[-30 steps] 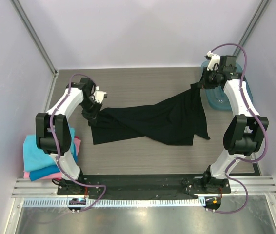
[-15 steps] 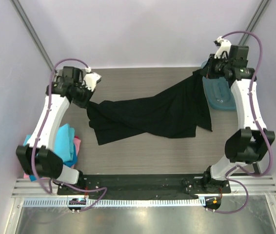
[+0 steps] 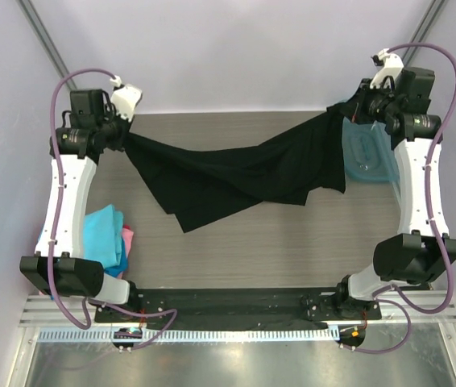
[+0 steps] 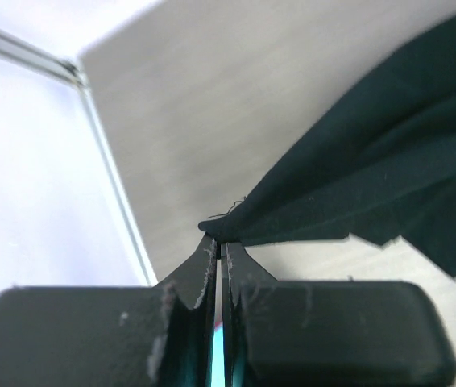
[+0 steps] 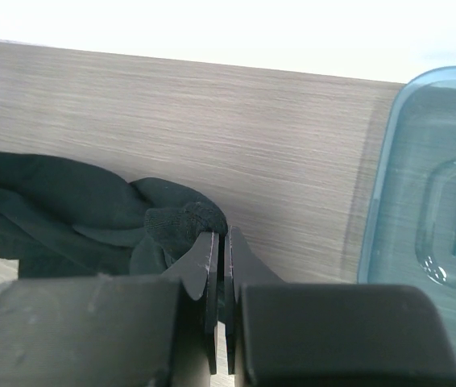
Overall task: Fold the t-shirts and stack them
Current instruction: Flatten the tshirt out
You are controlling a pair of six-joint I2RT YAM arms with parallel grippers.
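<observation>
The step in hand is judged to be the spreading of the black t-shirt (image 3: pixel 236 173) ahead of its first fold. The garment is held off the table (image 3: pixel 292 242) at two points and hangs between them in a sagging span across the far half of the surface; whether its lowest folds touch the table cannot be told from above. The left gripper (image 4: pixel 221 239) is closed to a hairline gap on a thin corner of the cloth, at the far left of the table. The right gripper (image 5: pixel 221 235) is likewise closed on a bunched wad of the same cloth, at the far right, just beside the translucent teal tray (image 5: pixel 453 121), whose left edge is overlapped by the hanging fabric in the top view. The folded pile (image 3: pixel 103 235), turquoise on top with a pink edge showing, lies at the near left, well apart from the black garment. The shirt is creased and doubled over itself along its middle, so it is not yet flat. The next move is judged to call for the cloth to be drawn taut and lowered evenly onto the middle of the table, away from the tray and the pile, so that the body is laid smooth before any fold is made. The bunched right-hand hold may leave the layers twisted.
</observation>
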